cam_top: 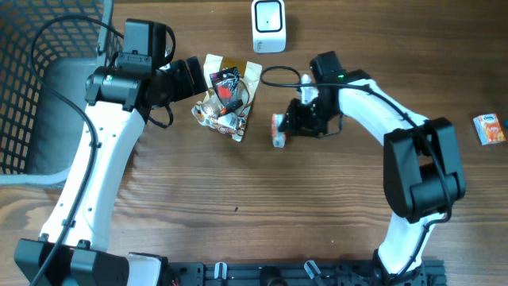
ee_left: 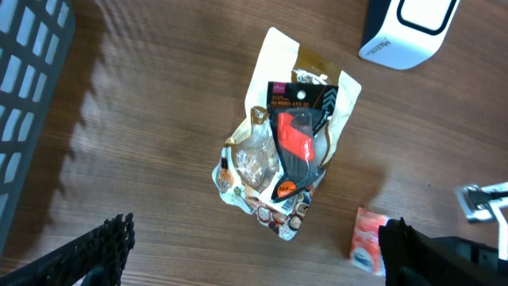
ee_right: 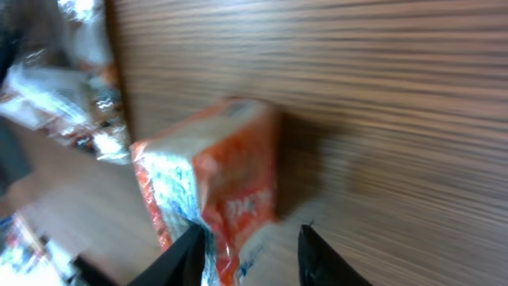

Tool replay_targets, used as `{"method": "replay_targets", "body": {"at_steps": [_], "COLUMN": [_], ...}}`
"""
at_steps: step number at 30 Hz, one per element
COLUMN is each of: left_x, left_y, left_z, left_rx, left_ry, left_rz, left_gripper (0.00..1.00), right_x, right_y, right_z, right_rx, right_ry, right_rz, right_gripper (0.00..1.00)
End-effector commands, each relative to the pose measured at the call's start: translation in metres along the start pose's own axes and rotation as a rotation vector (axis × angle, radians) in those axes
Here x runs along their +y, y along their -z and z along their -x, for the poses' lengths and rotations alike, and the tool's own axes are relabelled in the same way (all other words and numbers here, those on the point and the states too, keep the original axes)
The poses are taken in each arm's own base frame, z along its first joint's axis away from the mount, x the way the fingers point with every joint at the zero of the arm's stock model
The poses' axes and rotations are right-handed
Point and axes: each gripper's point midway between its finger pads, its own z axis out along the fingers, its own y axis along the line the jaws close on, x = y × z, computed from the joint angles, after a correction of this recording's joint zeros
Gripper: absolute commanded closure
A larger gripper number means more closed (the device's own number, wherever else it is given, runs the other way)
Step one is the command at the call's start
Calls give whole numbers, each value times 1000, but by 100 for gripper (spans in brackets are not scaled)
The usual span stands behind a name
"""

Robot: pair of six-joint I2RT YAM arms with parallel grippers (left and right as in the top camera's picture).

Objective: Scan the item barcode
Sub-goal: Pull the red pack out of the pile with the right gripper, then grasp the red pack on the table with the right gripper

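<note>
A small orange and white packet [cam_top: 279,129] lies on the wooden table, right of the middle. My right gripper [cam_top: 292,123] is at its right side. In the right wrist view the packet [ee_right: 214,183] fills the centre, blurred, its near end reaching between the fingers of the right gripper [ee_right: 250,254]. The jaws stand apart, with the left fingertip against the packet and the right one clear of it. The white barcode scanner [cam_top: 268,25] stands at the back edge. My left gripper [cam_top: 190,75] hangs wide open and holds nothing, above the table [ee_left: 254,262].
A pile of snack bags [cam_top: 226,99] with a red and black carded item on top [ee_left: 298,139] lies left of the packet. A grey plastic basket [cam_top: 32,79] stands at the far left. Another small orange packet [cam_top: 490,128] lies at the far right. A black cable [cam_top: 278,75] loops by the scanner.
</note>
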Motion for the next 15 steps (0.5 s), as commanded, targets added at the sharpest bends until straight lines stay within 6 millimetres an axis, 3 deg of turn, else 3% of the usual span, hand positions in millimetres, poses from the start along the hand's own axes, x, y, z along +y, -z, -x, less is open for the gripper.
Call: {"method": "replay_targets", "body": {"at_steps": [1,2,5,10,15], "left_x": [1,1,1,1,1], "left_y": [-1,-1,-1,-1,-1], "left_z": [2,2,2,2,2], "left_rx": [-4,-4,-5,-5,-4], "left_ry": [11,11,11,11,11], "left_rz": [5,5,5,5,5], "left_gripper": [0,0,0,0,0], "right_x": [-68,-78,-72,-3,22], "right_y": [25,36,54,45,28], "right_z": [17,20,24,21,30], "right_rx": [-94,-103,-92,-34,-84], "right_ry": [-71,-83,-40,145,242], "right_rz": [-310,-369,-378,-17,-1], "right_gripper": [58,57,54,51,45]}}
